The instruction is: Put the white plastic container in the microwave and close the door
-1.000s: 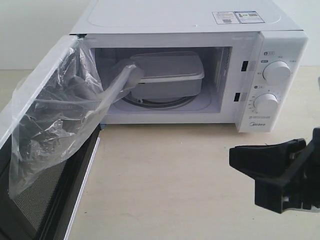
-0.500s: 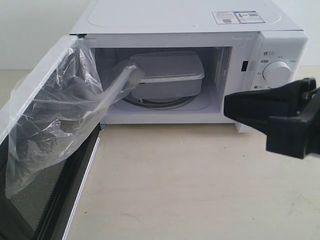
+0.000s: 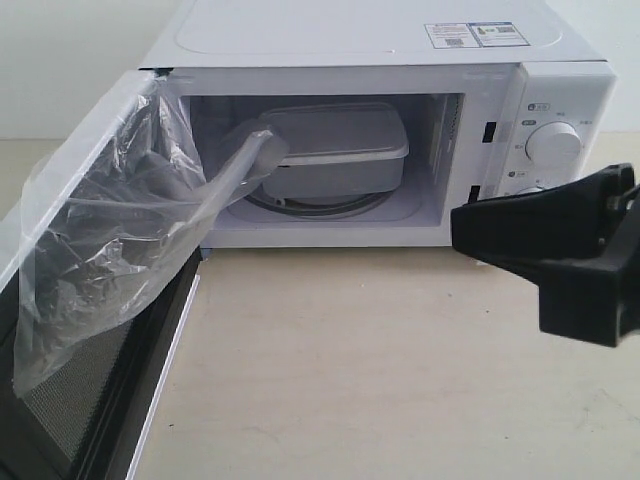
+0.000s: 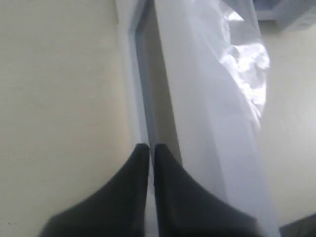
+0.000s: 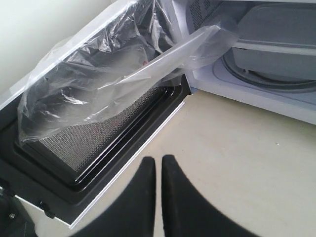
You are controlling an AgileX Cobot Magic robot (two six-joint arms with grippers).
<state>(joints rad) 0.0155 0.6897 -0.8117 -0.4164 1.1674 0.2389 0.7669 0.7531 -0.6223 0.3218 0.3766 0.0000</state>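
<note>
The white plastic container [image 3: 335,150] sits inside the microwave [image 3: 380,60] on the glass turntable [image 3: 310,205]; it also shows in the right wrist view as the container [image 5: 276,39]. The door [image 3: 90,300] stands wide open at the left, crinkled clear film [image 3: 120,240] hanging off its inner face. My right gripper [image 3: 460,232] hovers shut and empty in front of the knob panel, right of the opening; over the table its jaws [image 5: 158,159] are together. My left gripper [image 4: 149,146] is shut and empty, right against the door's white outer edge [image 4: 197,123]. It is out of frame in the exterior view.
The upper knob [image 3: 553,143] shows above my right gripper; the lower one is mostly hidden behind it. Beige tabletop [image 3: 350,360] lies before the microwave. The film [image 5: 98,84] drapes across the opening's left side toward the container.
My right gripper rose from low at the right to in front of the knob panel, then dipped slightly. The door, film and container have stayed put.
</note>
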